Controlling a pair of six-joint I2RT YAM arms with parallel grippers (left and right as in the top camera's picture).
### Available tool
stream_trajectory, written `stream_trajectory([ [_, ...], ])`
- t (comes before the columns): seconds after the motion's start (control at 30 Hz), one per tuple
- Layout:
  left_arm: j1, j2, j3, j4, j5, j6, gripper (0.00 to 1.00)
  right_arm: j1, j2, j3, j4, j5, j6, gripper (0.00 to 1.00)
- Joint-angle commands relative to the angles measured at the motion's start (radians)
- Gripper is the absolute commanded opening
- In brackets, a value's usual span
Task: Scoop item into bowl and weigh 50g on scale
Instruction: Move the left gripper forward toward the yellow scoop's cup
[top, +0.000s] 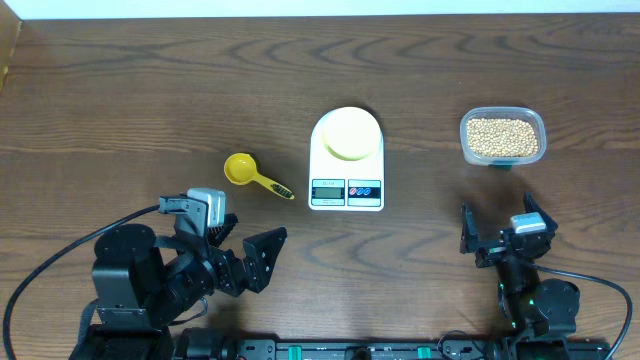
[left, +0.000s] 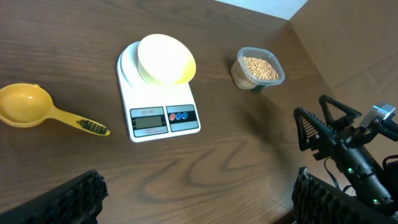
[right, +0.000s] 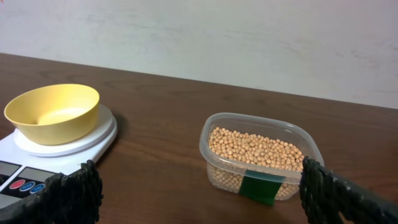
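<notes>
The tan beans (top: 502, 137) fill a clear plastic tub (top: 503, 117) at the right rear; they also show in the right wrist view (right: 255, 150) and the left wrist view (left: 259, 67). The pale yellow bowl (top: 350, 133) stands empty on the white scale (top: 346, 188), seen also in the left wrist view (left: 165, 58) and the right wrist view (right: 53, 112). A bright yellow scoop (top: 243, 170) lies left of the scale. My left gripper (top: 246, 254) is open and empty near the front edge. My right gripper (top: 507, 226) is open and empty, in front of the tub.
The scale's display and buttons (left: 165, 117) face the front. The scoop's handle (left: 81, 122) points toward the scale. A wall (right: 249, 37) stands behind the table's far edge. Cables run from both arm bases at the front.
</notes>
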Motion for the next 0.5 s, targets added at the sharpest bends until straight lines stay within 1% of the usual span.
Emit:
stream_trajectory([
  [0.0,0.005,0.004,0.016,0.009,-0.002,-0.017,0.98,0.005,-0.005,-0.002,-0.005,0.004,0.012,0.99],
  [0.2,0.005,0.005,0.016,0.010,-0.268,-0.183,0.98,0.005,-0.005,-0.002,-0.005,0.004,0.012,0.99],
  [0.27,0.005,0.005,0.016,0.010,-0.314,-0.202,0.96,0.005,-0.005,-0.002,-0.005,0.004,0.012,0.99],
  [0.47,0.005,0.008,0.024,0.008,-0.405,-0.227,0.96,0.005,-0.005,-0.002,-0.005,0.004,0.012,0.99],
])
